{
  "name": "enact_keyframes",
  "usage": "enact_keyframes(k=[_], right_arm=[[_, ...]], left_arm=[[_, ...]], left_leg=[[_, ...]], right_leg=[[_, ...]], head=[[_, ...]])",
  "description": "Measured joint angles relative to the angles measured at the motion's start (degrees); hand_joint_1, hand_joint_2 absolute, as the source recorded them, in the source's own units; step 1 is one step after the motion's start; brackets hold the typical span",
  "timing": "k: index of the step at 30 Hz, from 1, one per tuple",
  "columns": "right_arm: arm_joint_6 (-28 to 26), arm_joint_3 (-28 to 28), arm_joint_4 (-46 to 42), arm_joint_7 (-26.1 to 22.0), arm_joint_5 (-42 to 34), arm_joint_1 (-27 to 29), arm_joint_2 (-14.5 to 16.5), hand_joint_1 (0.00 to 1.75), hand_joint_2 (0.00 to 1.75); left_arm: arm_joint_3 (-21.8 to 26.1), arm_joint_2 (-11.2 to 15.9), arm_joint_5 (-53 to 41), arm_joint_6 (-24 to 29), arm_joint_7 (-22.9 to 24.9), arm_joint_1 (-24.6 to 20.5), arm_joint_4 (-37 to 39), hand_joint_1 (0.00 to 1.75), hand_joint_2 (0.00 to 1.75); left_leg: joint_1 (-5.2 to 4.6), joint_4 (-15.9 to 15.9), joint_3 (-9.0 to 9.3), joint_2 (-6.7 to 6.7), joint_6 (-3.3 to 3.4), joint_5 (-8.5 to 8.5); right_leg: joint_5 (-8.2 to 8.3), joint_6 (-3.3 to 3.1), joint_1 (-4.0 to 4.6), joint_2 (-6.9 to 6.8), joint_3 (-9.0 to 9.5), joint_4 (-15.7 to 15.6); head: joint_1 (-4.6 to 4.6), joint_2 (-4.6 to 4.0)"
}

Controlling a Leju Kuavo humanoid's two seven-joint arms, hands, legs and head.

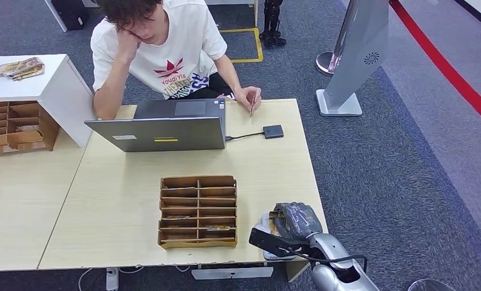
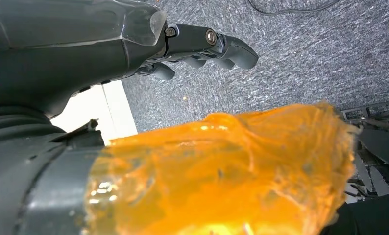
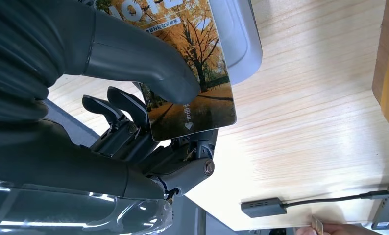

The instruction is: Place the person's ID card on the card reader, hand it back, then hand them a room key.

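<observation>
The right hand [image 1: 294,221] sat at the near right corner of the table [image 1: 274,176], and its fingers [image 3: 119,105] and thick thumb were pinching a room key card [image 3: 195,73] printed with autumn trees, thumb pressed flat on the card's face. Under the card, a pale rounded device [image 3: 239,39] rested on the table. Out by the far edge lay the small black card reader [image 1: 273,131], cabled to the open laptop [image 1: 165,126]. Right behind it, the person's hand [image 1: 248,97] rested on the table, holding a thin card upright [image 1: 252,107]; it was too small to read. A wooden slotted organizer [image 1: 198,211] stood mid-table, just beside the right hand. The left hand [image 2: 202,46] hung over grey carpet, fingers curled slightly with nothing in them, and an orange translucent wrap [image 2: 222,171] blurred the foreground.
</observation>
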Motion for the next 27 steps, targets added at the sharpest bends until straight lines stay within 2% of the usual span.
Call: enact_keyframes(k=[27], right_arm=[[0.3, 0.1, 0.0, 0.4, 0.0, 0.0, 0.0, 1.75, 1.75]], left_arm=[[0.0, 0.0, -0.2, 0.0, 0.1, 0.0, 0.0, 0.0, 0.0]], left_leg=[[0.0, 0.0, 0.02, 0.0, 0.0, 0.0]], right_leg=[[0.0, 0.0, 0.0, 0.0, 0.02, 0.0]], head=[[0.0, 0.0]])
